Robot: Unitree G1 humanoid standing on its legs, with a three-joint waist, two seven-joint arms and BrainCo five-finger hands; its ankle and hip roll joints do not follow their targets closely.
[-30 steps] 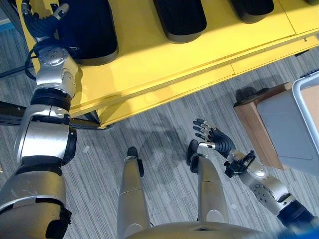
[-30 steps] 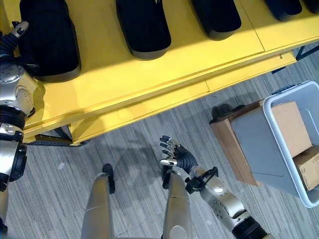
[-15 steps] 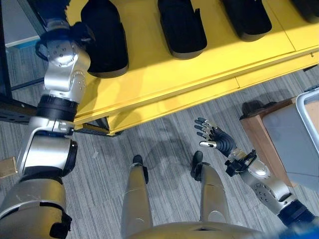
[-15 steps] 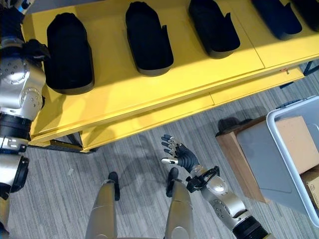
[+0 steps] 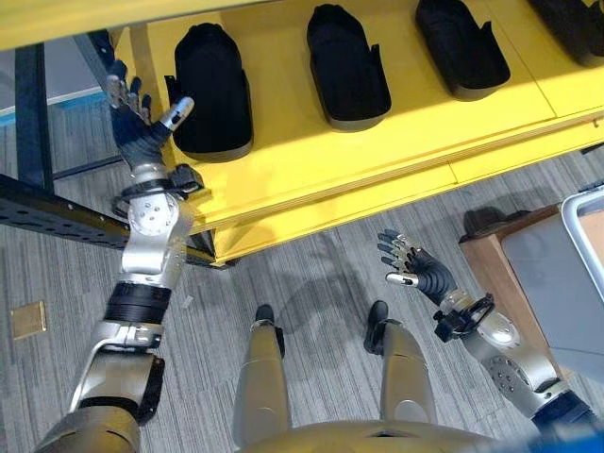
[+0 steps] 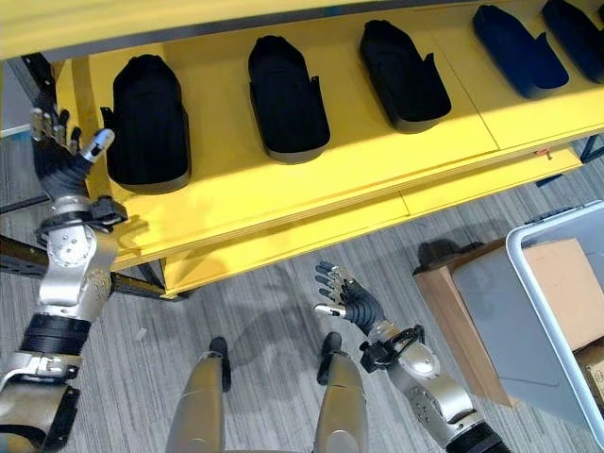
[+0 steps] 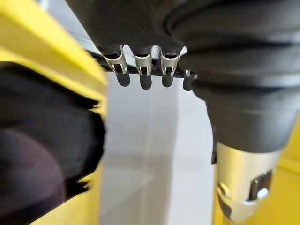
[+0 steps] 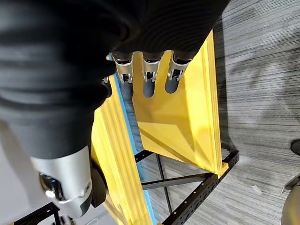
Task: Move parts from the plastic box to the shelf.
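Both my hands empty, black parts lined up on the yellow shelf.

My right hand hangs low over the floor, fingers spread; the plastic box sits just beyond it holding cardboard cartons. My left hand is raised, fingers splayed, beside the nearest black part on the shelf.

The plastic box runs off the frame's right edge, one cardboard carton inside barely showing. The rightmost black part on the yellow shelf is cut off at the upper right corner.
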